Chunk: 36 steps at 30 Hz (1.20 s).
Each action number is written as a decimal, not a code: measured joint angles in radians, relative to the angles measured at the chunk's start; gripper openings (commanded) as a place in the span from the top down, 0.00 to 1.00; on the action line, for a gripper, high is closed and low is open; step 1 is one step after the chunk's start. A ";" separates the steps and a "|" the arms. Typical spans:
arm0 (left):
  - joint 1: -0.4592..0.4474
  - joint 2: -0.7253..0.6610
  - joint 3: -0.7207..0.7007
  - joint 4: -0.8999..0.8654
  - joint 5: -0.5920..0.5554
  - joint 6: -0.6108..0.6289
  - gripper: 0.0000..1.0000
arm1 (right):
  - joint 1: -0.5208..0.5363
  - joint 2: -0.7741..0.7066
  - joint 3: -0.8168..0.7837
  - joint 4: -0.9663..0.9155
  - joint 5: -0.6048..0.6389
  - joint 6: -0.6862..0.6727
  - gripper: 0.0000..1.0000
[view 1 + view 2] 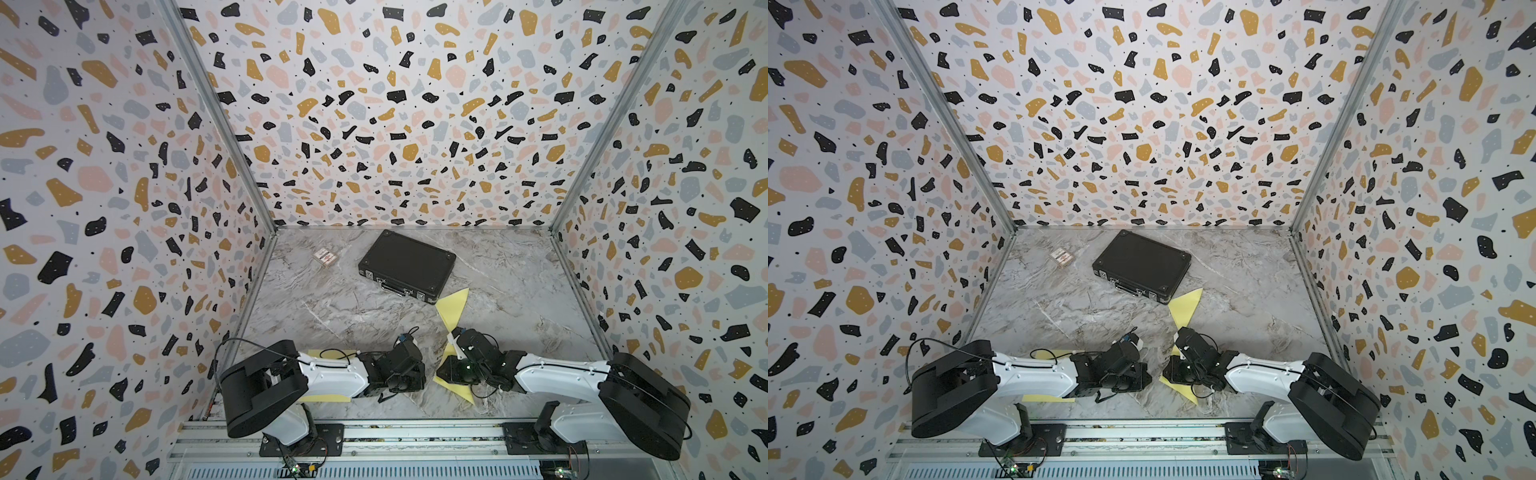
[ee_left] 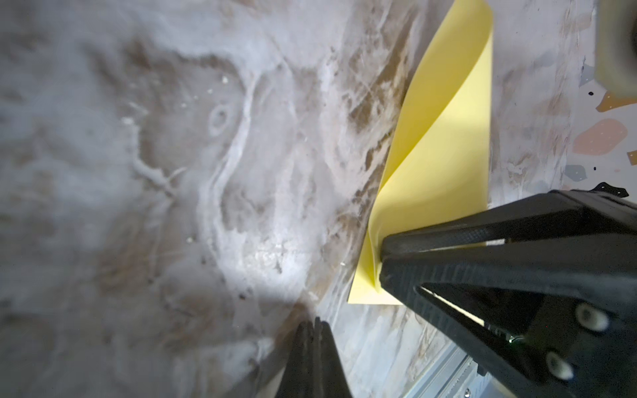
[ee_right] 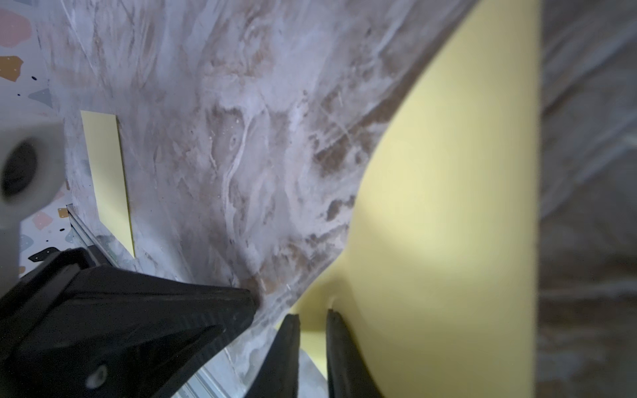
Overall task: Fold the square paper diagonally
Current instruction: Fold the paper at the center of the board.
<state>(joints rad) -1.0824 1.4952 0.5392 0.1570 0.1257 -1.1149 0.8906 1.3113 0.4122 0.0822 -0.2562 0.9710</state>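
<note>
The square paper (image 1: 453, 309) (image 1: 1185, 309) is yellow and lies right of centre on the marble table. It is partly doubled over, with one flap curling up off the flat layer (image 2: 444, 138) (image 3: 448, 172). My right gripper (image 1: 439, 374) (image 1: 1163, 376) (image 3: 313, 313) sits low at the near end of the bend (image 2: 381, 262). Its jaws stand a little apart; the flat layer shows in the gap and the raised flap leans on one finger. My left gripper (image 1: 423, 375) (image 1: 1148, 376) (image 2: 315, 322) is shut and holds nothing. Its tip (image 3: 253, 299) rests on bare table just left of the paper.
A black hard case (image 1: 407, 264) (image 1: 1142, 262) lies at the back, its near corner close to the paper's far tip. A small box (image 1: 325, 256) (image 1: 1061, 257) sits at the back left. Another yellow sheet (image 1: 328, 398) (image 1: 1046, 398) (image 3: 103, 165) lies under my left arm.
</note>
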 measured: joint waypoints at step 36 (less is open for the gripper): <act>-0.023 0.159 0.116 0.086 0.010 -0.113 1.00 | 0.000 -0.013 -0.012 -0.011 0.016 0.008 1.00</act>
<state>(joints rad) -1.1057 1.6543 0.6552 0.2432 0.1352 -1.2282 0.8906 1.2984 0.4000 0.0708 -0.2398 0.9791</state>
